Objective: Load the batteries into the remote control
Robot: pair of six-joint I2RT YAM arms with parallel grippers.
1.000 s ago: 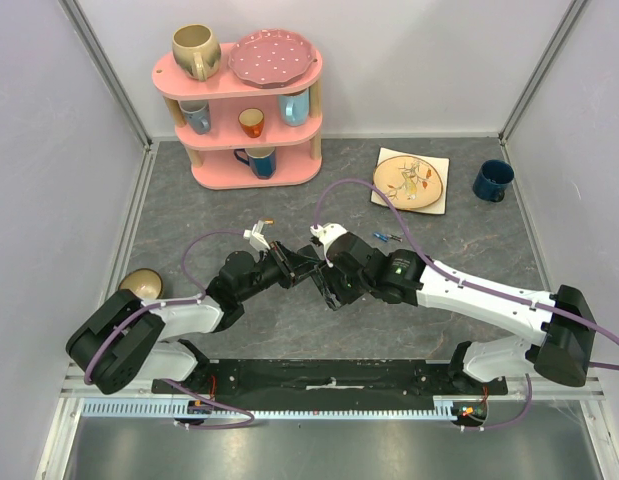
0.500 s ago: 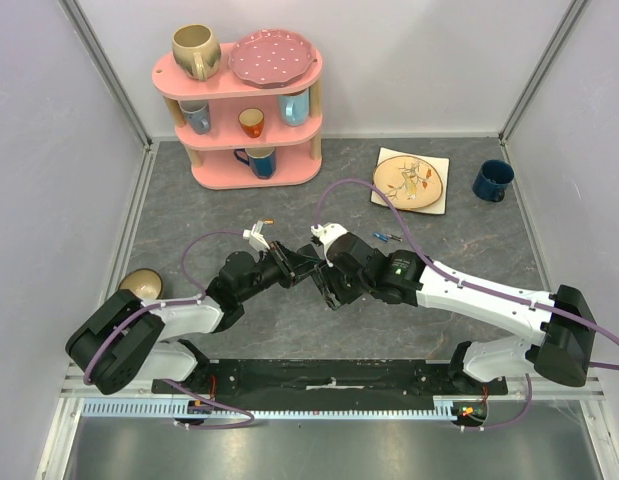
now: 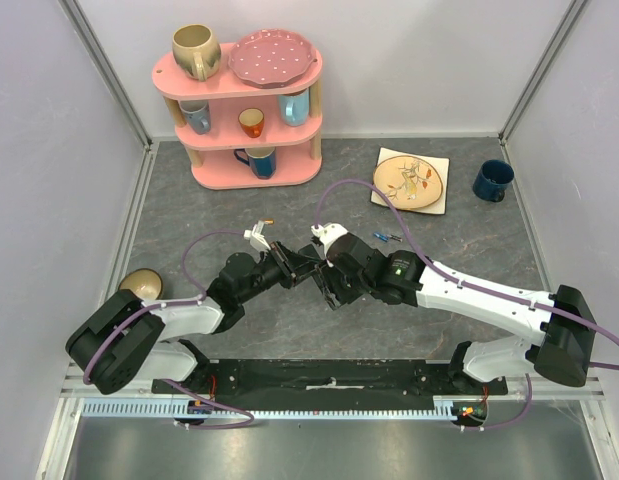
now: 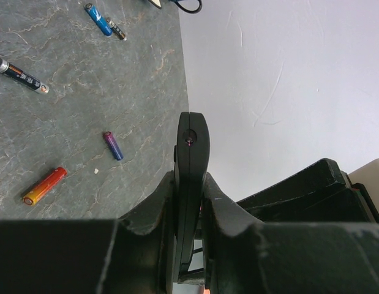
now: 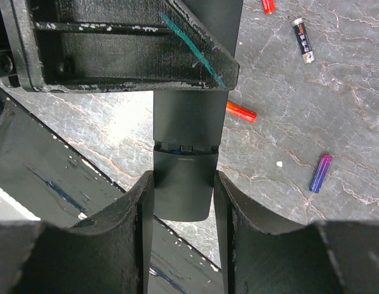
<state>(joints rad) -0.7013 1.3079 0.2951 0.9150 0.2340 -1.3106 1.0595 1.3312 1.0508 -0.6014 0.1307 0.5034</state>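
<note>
Left gripper is clamping the remote control edge-on, holding it up off the grey table. Right gripper is pinching the remote's free end. Batteries are lying scattered on the table, apart from the remote.

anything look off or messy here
Nothing looks damaged. The batteries lie scattered at odd angles on the table. The remote control is held off it, clamped by the left gripper and the right gripper.

loose batteries nearby, shelf well apart
</note>
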